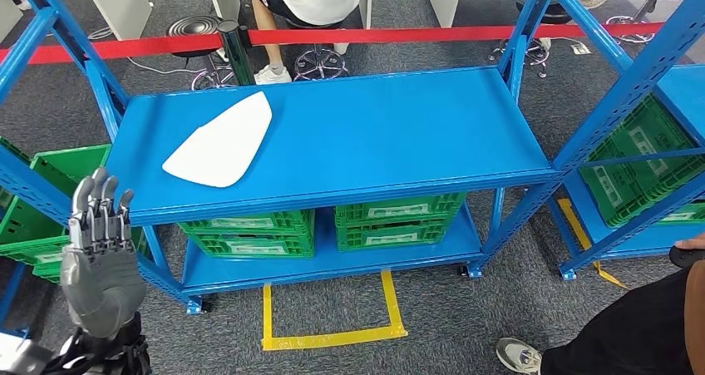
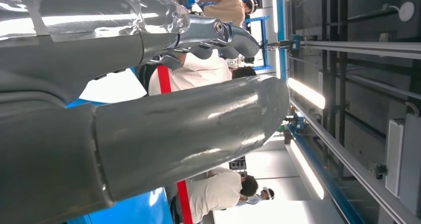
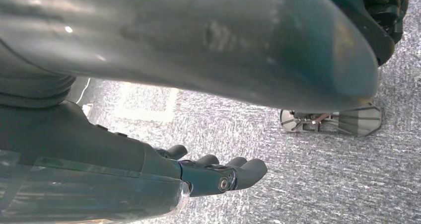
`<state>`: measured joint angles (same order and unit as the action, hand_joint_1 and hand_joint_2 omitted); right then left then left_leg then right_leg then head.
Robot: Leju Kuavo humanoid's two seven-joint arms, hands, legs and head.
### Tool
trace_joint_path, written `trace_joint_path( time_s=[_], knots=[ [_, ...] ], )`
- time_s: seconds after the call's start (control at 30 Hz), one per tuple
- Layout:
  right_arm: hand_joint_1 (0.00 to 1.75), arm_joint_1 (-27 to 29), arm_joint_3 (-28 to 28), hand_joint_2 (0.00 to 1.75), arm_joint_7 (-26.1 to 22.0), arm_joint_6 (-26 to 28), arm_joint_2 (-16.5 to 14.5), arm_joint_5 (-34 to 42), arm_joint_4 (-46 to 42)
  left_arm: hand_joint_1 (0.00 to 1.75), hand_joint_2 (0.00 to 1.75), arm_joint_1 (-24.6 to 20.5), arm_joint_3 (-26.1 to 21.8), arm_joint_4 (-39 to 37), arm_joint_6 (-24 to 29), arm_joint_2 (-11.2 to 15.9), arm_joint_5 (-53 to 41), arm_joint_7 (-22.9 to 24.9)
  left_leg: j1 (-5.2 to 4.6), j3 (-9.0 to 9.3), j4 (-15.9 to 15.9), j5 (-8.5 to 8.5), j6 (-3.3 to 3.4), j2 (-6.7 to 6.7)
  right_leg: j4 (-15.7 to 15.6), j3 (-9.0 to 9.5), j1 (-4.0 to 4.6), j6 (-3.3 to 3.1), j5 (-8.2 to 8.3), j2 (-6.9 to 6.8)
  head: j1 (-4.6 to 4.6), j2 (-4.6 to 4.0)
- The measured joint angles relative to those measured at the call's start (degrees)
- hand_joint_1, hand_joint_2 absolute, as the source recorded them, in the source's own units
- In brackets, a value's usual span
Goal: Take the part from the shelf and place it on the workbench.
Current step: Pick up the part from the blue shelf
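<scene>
Head view: left hand [image 1: 98,254] raised, fingers straight, holding nothing.

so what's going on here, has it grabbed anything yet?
Not yet. The white part lies flat on the top of the blue shelf, untouched. The left robot hand is raised in front of the shelf's left corner, fingers straight and holding nothing. The right robot hand hangs over the grey carpet, also holding nothing. A person sits behind the red barrier tape.

Flat white part [image 1: 221,140] (one end pointed) lies on blue shelf [image 1: 399,134].
</scene>
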<state>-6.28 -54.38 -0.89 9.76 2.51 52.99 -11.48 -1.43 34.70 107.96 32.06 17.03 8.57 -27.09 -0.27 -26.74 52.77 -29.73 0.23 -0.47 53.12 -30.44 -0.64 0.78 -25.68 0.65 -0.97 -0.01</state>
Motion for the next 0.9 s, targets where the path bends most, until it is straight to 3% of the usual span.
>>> trace_joint_path(
  time_s=[0.1,0.17,0.27,0.3,0.33,0.37,0.43,0.47,0.53,0.63,0.67,0.7,0.77,0.8,0.83,0.87,0.9],
  knots=[
    [0.00,-0.03,-0.01,0.00,-0.54,-0.03,-0.07,0.02,-0.01,0.00,0.00,-0.07,0.03,0.03,0.00,-0.01,-0.02,0.09,0.10,0.26,-0.51,0.34,0.88,0.09,-0.35,0.14,-0.01,0.54,0.15,-0.05,0.28,-0.01],
    [0.00,-0.04,-0.02,0.00,-0.85,-0.07,-0.04,0.01,-0.01,0.00,0.00,-0.17,0.09,0.04,0.00,-0.02,-0.09,0.16,0.62,0.94,-1.80,1.04,1.22,0.25,1.76,-0.79,0.13,0.93,-1.32,-0.11,0.02,0.00],
    [0.00,0.06,-0.02,0.00,-1.00,-0.22,-0.07,0.01,-0.03,0.00,0.00,-0.17,0.18,-0.02,0.00,-0.01,-0.15,0.35,0.92,1.35,-2.31,1.22,1.30,0.31,13.10,-6.33,-0.23,1.67,-6.43,-0.26,-0.96,-0.01],
    [0.00,0.11,-0.02,0.00,-0.97,-0.27,-0.09,0.01,-0.03,0.00,0.00,-0.12,0.21,-0.03,0.00,-0.01,-0.15,0.43,0.94,1.43,-2.27,1.11,1.22,0.27,16.03,-7.82,-0.39,1.87,-7.14,-0.30,-1.13,-0.01],
    [0.00,0.15,-0.02,0.00,-0.90,-0.31,-0.11,0.01,-0.02,0.00,0.00,-0.08,0.25,-0.04,0.00,0.00,-0.15,0.47,0.98,1.56,-2.18,0.93,1.07,0.20,16.83,-8.30,-0.51,2.01,-6.65,-0.33,-1.30,-0.01],
    [0.00,0.16,-0.02,0.00,-0.81,-0.32,-0.11,0.01,-0.02,0.00,0.00,-0.04,0.27,-0.06,0.00,0.00,-0.15,0.52,1.07,1.78,-2.05,0.67,0.84,0.10,15.08,-7.55,-0.60,2.11,-4.98,-0.36,-1.47,-0.01],
    [0.00,0.13,-0.03,0.00,-0.68,-0.35,-0.10,0.00,-0.02,0.00,0.00,0.01,0.31,-0.07,0.00,0.00,-0.15,0.56,1.22,2.27,-1.68,-0.05,0.20,-0.04,7.64,-4.00,-0.72,2.19,-0.83,-0.46,-1.91,-0.01],
    [0.00,0.06,-0.03,0.00,-0.64,-0.36,-0.13,-0.01,-0.03,0.00,0.00,-0.01,0.31,-0.05,0.00,0.01,-0.15,0.57,1.18,2.32,-1.36,-0.49,-0.21,-0.09,4.13,-2.32,-0.70,2.00,0.23,-0.49,-2.13,0.00],
    [0.00,-0.04,-0.04,0.00,-0.58,-0.39,-0.23,-0.01,-0.04,0.00,0.00,-0.04,0.33,-0.03,0.00,0.01,-0.17,0.62,1.01,2.15,-0.96,-1.12,-0.93,-0.08,1.20,-0.88,-0.52,1.08,0.15,-0.53,-2.09,0.01],
    [0.00,0.00,-0.04,0.00,-0.48,-0.40,-0.30,-0.02,-0.02,0.00,0.00,-0.05,0.43,-0.01,-0.01,0.02,-0.26,0.68,1.22,2.11,-0.21,-2.18,-1.80,0.19,1.21,-0.77,-0.36,-0.48,-0.44,-0.53,-1.32,0.01],
    [0.00,0.00,-0.04,0.00,-0.47,-0.39,-0.30,-0.04,-0.01,0.00,0.00,-0.07,0.46,0.01,-0.01,0.05,-0.30,0.69,1.30,1.39,1.51,-3.23,-2.02,0.30,1.15,-0.61,-0.37,-0.86,-0.54,-0.53,-1.04,0.01],
    [0.00,-0.04,-0.05,0.00,-0.47,-0.39,-0.33,-0.07,0.00,0.00,0.00,-0.07,0.48,0.02,-0.01,0.08,-0.33,0.69,1.33,-0.16,4.58,-4.76,-2.17,0.38,1.09,-0.46,-0.37,-1.17,-0.63,-0.52,-0.67,0.00],
    [0.00,-0.10,-0.10,0.00,-0.47,-0.39,-0.42,-0.13,0.01,0.00,0.00,-0.02,0.53,-0.01,0.00,0.14,-0.34,0.71,1.32,-5.27,13.24,-8.08,-2.22,0.42,1.11,-0.33,-0.13,-1.60,-0.90,-0.49,0.18,0.01],
    [0.00,-0.07,-0.18,0.00,-0.47,-0.39,-0.47,-0.14,0.01,0.00,0.00,0.03,0.56,-0.05,0.00,0.15,-0.34,0.73,1.31,-7.72,16.73,-8.81,-2.18,0.43,1.14,-0.26,-0.01,-1.71,-1.04,-0.46,0.44,0.01],
    [0.00,-0.01,-0.27,0.00,-0.47,-0.39,-0.49,-0.15,0.01,0.00,0.00,0.09,0.57,-0.11,0.00,0.15,-0.33,0.75,1.30,-9.27,18.23,-8.32,-2.06,0.44,1.16,-0.10,0.11,-1.77,-1.22,-0.41,0.60,0.01],
    [0.00,0.05,-0.36,0.00,-0.47,-0.39,-0.50,-0.15,0.01,0.00,0.00,0.12,0.58,-0.19,-0.01,0.15,-0.33,0.77,1.30,-9.69,17.47,-6.64,-1.87,0.45,1.19,0.16,0.21,-1.77,-1.44,-0.34,0.71,0.01],
    [0.00,0.07,-0.43,0.00,-0.47,-0.39,-0.50,-0.15,0.01,0.00,0.00,0.14,0.58,-0.26,-0.01,0.15,-0.33,0.79,1.27,-8.99,14.61,-4.01,-1.61,0.46,1.20,0.54,0.27,-1.67,-1.69,-0.22,0.80,0.00]
  ],
)
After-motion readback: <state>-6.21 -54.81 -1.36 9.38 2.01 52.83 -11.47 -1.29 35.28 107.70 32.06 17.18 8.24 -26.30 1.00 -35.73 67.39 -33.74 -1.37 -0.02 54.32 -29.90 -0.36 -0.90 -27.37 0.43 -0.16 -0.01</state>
